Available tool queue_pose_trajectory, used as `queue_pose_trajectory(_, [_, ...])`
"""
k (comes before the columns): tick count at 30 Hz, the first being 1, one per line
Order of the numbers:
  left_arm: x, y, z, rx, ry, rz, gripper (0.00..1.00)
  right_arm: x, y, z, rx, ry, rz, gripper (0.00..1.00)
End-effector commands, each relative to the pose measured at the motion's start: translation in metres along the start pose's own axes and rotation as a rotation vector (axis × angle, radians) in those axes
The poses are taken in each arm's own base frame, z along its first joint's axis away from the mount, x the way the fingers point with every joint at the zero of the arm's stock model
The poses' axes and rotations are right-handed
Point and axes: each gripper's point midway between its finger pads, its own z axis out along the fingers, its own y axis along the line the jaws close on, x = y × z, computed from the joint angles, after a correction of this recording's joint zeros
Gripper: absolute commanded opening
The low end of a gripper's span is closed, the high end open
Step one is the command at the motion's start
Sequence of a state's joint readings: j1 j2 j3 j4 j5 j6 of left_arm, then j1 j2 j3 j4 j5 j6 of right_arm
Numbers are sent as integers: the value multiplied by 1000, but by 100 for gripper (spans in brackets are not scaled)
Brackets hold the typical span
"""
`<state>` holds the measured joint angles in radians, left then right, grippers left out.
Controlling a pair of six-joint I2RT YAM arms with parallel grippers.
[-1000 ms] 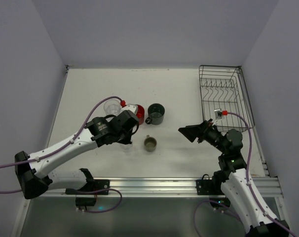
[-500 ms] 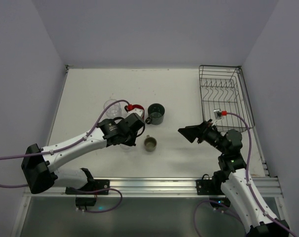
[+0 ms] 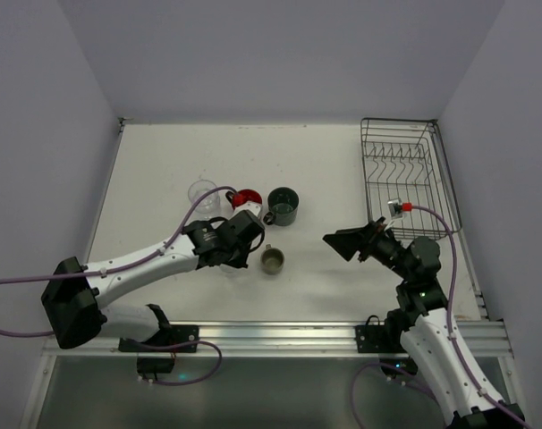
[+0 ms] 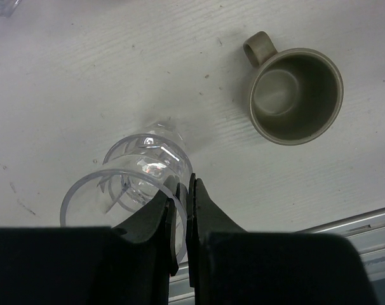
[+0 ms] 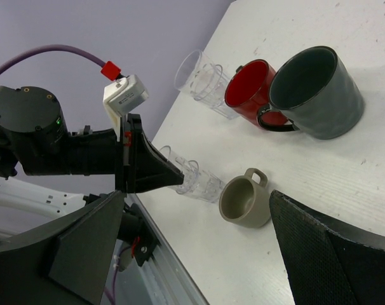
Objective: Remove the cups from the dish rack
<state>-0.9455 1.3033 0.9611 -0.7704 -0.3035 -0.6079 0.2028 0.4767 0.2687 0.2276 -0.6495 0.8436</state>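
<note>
While the dish rack (image 3: 405, 174) stands at the far right of the table, the right gripper (image 3: 342, 241) hangs with jaws wide apart, and the left gripper (image 4: 183, 190) has its jaws clamped on the rim of a clear tumbler (image 4: 141, 168), near the olive mug (image 4: 294, 95).

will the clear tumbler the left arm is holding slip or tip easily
Probably slippery: the tumbler is smooth and clear, and the left pincer pinches only one thin spot of its rim. It looks taller than wide, so a sideways nudge might tip it, and its round wall would likely let it roll.
</note>
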Motion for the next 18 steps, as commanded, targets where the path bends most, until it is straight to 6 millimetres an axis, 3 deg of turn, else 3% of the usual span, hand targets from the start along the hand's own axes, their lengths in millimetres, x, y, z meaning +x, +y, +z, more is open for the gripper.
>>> queue_pose_trajectory(1, [-8, -2, 3, -2, -39, 9, 9, -5, 13, -3, -25, 3, -31, 99])
queue_pose_trajectory(4, [-9, 0, 3, -11, -42, 13, 25, -9, 18, -3, -29, -5, -39, 99])
queue_pose_trajectory(5, [-11, 1, 1, -14, -49, 11, 39, -10, 18, -4, -25, -5, -38, 99])
queue_pose_trajectory(11, [-33, 3, -18, -14, -123, 6, 84, -24, 32, -5, -29, -26, -73, 99])
queue_pose_trajectory(14, [-62, 8, -42, -32, -225, 0, 98, -35, 45, -9, -26, -41, -104, 99])
queue_pose_trajectory(15, [-72, 8, -51, -25, -262, -6, 100, -46, 57, -12, -40, -65, -142, 99])
queue_pose_trajectory(17, [-106, 8, -82, -5, -379, -16, 100, -53, 59, -16, 1, -82, -154, 99])
queue_pose_trajectory(18, [-120, 10, -103, 14, -446, -32, 100, -65, 71, -21, 1, -112, -199, 99])
